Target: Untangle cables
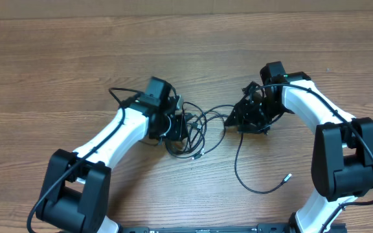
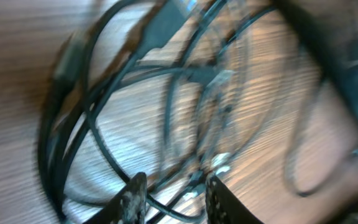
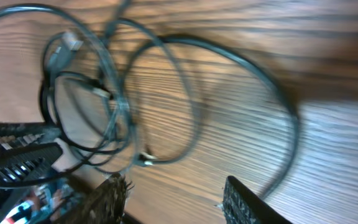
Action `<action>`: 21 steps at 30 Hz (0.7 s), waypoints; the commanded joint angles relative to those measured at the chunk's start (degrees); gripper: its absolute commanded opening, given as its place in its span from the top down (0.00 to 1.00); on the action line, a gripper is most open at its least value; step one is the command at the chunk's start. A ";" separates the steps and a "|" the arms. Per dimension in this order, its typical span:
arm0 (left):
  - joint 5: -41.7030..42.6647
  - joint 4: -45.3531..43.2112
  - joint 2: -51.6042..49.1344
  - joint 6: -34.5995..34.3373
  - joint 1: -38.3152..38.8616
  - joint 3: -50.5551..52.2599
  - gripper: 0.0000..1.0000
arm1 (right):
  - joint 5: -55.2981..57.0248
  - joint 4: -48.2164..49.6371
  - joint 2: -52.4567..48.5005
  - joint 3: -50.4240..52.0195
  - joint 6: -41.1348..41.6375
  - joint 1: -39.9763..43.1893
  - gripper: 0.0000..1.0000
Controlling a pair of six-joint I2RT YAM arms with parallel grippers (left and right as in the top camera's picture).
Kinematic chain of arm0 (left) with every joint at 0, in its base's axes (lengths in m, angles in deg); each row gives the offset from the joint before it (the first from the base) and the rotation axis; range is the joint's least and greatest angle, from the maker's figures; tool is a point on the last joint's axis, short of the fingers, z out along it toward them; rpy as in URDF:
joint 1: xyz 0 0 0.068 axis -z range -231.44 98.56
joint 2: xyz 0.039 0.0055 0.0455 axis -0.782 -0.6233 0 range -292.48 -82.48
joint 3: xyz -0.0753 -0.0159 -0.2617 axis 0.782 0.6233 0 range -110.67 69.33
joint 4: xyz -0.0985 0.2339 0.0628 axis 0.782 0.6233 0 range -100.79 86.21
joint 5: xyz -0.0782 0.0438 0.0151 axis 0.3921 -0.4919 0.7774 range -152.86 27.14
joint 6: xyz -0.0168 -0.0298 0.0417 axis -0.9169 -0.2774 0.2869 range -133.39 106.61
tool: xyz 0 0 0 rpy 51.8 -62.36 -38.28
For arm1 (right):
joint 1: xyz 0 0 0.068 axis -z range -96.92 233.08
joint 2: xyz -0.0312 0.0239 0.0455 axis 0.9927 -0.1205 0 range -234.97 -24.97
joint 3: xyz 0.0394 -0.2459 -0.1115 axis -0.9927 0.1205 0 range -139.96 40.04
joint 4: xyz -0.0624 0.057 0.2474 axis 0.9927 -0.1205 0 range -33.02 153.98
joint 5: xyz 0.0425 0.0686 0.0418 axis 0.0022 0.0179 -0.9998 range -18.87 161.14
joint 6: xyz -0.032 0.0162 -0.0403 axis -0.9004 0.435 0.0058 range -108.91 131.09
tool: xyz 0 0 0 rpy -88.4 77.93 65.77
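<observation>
The overhead camera looked down at a slant from afar on the whole table (image 1: 186, 45). Each wrist camera sat low and close, blurred, facing past the left fingers (image 2: 131, 200) or right fingers (image 3: 241, 202). All three shared the cables (image 1: 198, 133).

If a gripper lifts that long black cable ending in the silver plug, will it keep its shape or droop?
Probably droop: the cable lies in a loose, wandering curve, so it looks floppy. Being so thin, it is likely light. The free plug end would probably dangle and swing.
</observation>
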State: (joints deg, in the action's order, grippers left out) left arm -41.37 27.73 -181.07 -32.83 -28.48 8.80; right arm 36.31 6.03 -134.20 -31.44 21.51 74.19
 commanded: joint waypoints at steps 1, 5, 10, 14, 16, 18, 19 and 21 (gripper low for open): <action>-15.63 2.93 -0.52 -2.64 1.09 -0.70 0.72 | 4.87 -0.20 1.97 -0.44 -1.57 0.24 0.51; -15.63 3.89 -0.52 -4.00 1.05 -0.70 0.68 | 5.27 1.11 1.95 1.09 -1.57 0.24 0.49; -11.45 3.08 -0.52 -10.08 1.07 -0.70 0.63 | 5.18 4.07 1.95 3.02 -1.51 0.22 0.48; -9.81 2.99 -0.52 -17.55 1.40 -0.68 0.64 | 5.22 3.87 1.95 3.23 -1.53 0.22 0.46; -9.81 2.64 -0.52 -21.46 1.90 -0.68 0.64 | 5.25 3.82 1.95 3.23 -1.53 0.22 0.46; -9.73 2.25 -0.52 -23.45 2.40 -0.68 0.66 | 5.27 3.91 1.95 3.23 -1.55 0.22 0.44; -9.55 1.95 -0.52 -23.74 2.64 -0.68 0.66 | 5.29 3.93 1.95 3.23 -1.55 0.22 0.42; -9.25 1.38 -0.52 -24.41 3.17 -0.68 0.68 | 5.64 3.91 1.95 3.23 -1.55 0.22 0.40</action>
State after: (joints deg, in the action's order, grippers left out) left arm -51.70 29.63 -181.07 -52.46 -26.32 8.80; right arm 41.44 9.85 -134.18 -28.62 20.35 74.32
